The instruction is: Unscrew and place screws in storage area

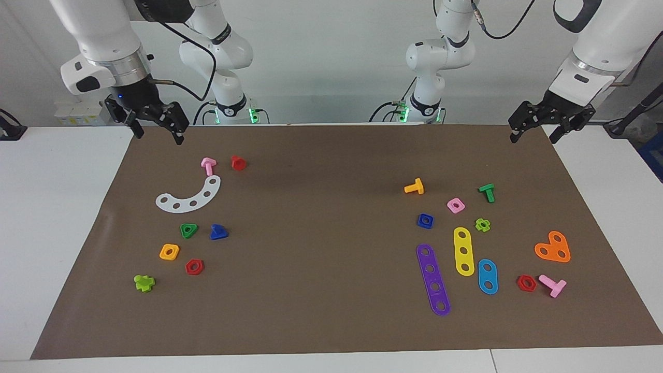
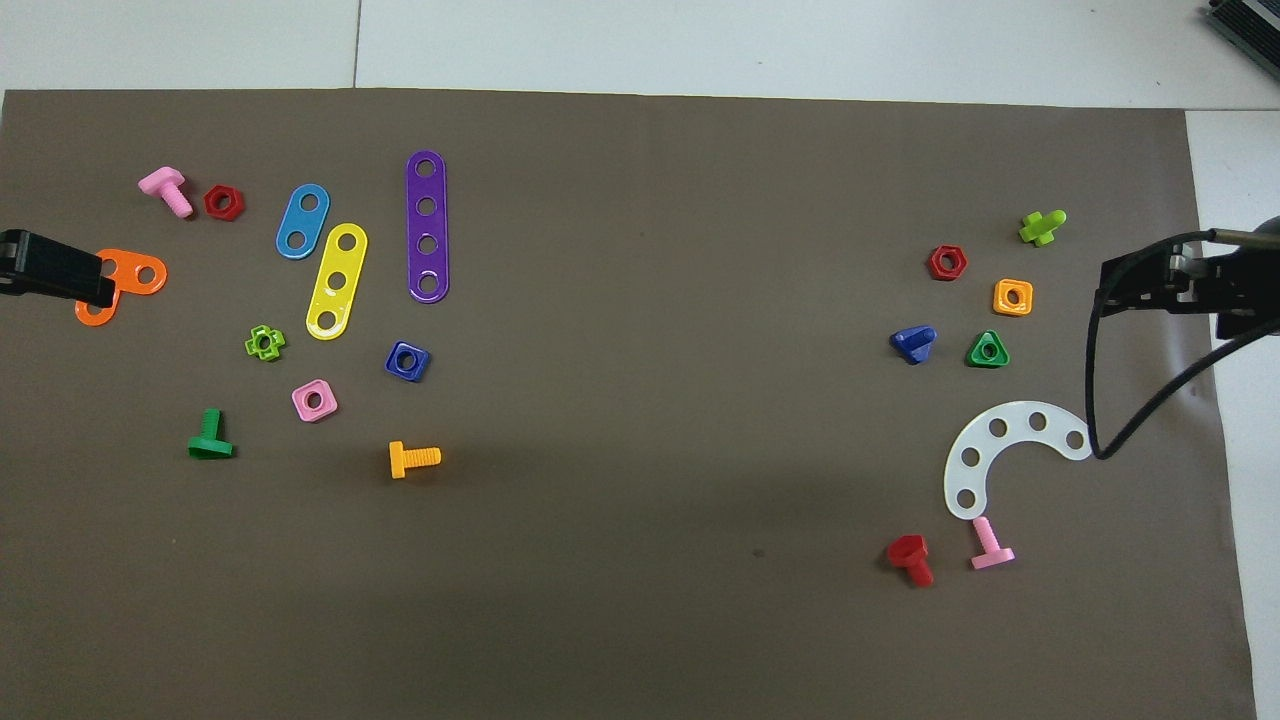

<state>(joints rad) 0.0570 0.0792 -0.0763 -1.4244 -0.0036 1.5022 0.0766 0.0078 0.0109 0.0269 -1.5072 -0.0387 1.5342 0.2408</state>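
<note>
Screw (image 1: pixel 218 232), dark blue with a triangular head, is lying on its side in the storage area (image 1: pixel 248 217), just beside the green triangular nut (image 1: pixel 188 230) and farther from the robots than the white curved strip (image 1: pixel 189 196). We are judging it light, stiff plastic, a bit slick, best pinched across the flat head edges or the stubby shaft. In the facing view, we are seeing the right gripper (image 1: pixel 158 129) hanging over the mat's edge near the pink bolt (image 1: pixel 208 165), fingers spread, holding nothing. Left gripper (image 1: pixel 536 129) is hanging over its own mat corner, fingers apart too, empty.

In the overhead view, the screw (image 2: pixel 914 343) is sitting near the red nut (image 2: pixel 946 262). Right gripper (image 2: pixel 1135 285) is poking in at the edge; left gripper (image 2: pixel 85 283) is covering the orange plate (image 2: pixel 140 272). We are judging the task done.
</note>
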